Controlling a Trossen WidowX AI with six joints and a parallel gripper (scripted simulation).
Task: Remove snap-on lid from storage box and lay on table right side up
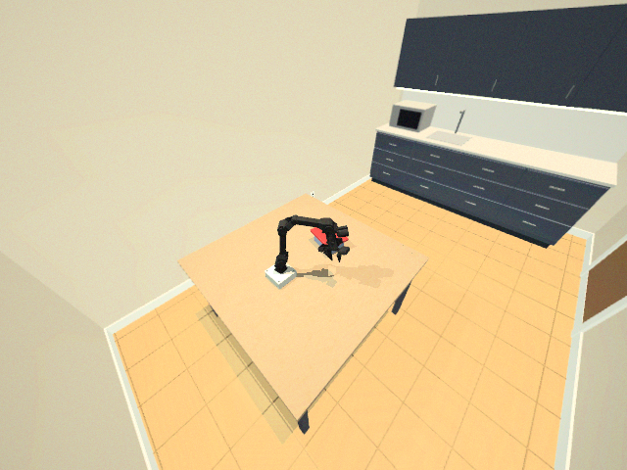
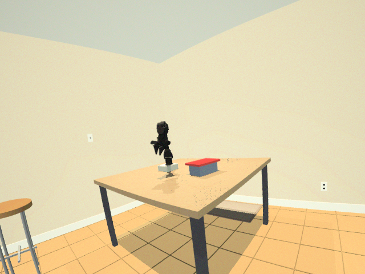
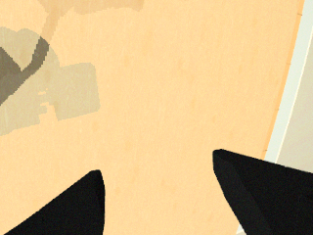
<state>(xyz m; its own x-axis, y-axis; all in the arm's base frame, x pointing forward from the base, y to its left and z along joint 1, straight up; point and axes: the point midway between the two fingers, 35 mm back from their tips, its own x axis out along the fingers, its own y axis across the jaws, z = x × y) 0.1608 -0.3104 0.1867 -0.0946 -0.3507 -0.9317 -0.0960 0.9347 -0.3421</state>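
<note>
The jaws (image 1: pixel 335 258) (image 2: pixel 157 152) are standing approx. half open w/ nothing between the two fingertips, pointing down and hovering above the worktop (image 1: pixel 313 323) (image 2: pixel 165 187) (image 3: pixel 171 88). The black six-joint arm (image 1: pixel 305 220) (image 2: pixel 162 129) is arching up & over from its white base (image 1: pixel 279 283) (image 2: pixel 162 169). Near the jaws, the red snap-on lid (image 1: pixel 317 233) (image 2: pixel 202 161) is sitting flat atop the blue-grey storage box (image 2: pixel 203 169), which is resting on the worktop; in the top view the arm is partly hiding both.

The worktop is showing a light wood-tone surface w/ arm shadows falling on it, and dark legs are holding it up over an orange tiled floor (image 1: pixel 430 353) (image 2: pixel 312 236). Beige walls are enclosing the room. Along one side, navy drawer units (image 1: pixel 475 187) are running under a pale counter w/ a microwave (image 1: pixel 412 116), sink & tap, w/ wall cabinets above. A round-seat stool (image 2: pixel 14 206) is standing apart from the worktop.

Count: 1 arm, 1 box, 1 lid, 1 microwave, 1 tap, 1 stool in view.

Edges: box is standing inboard of the worktop edges; the base is too. Open room is lying toward the near corner in the top view, well apart from the box.
</note>
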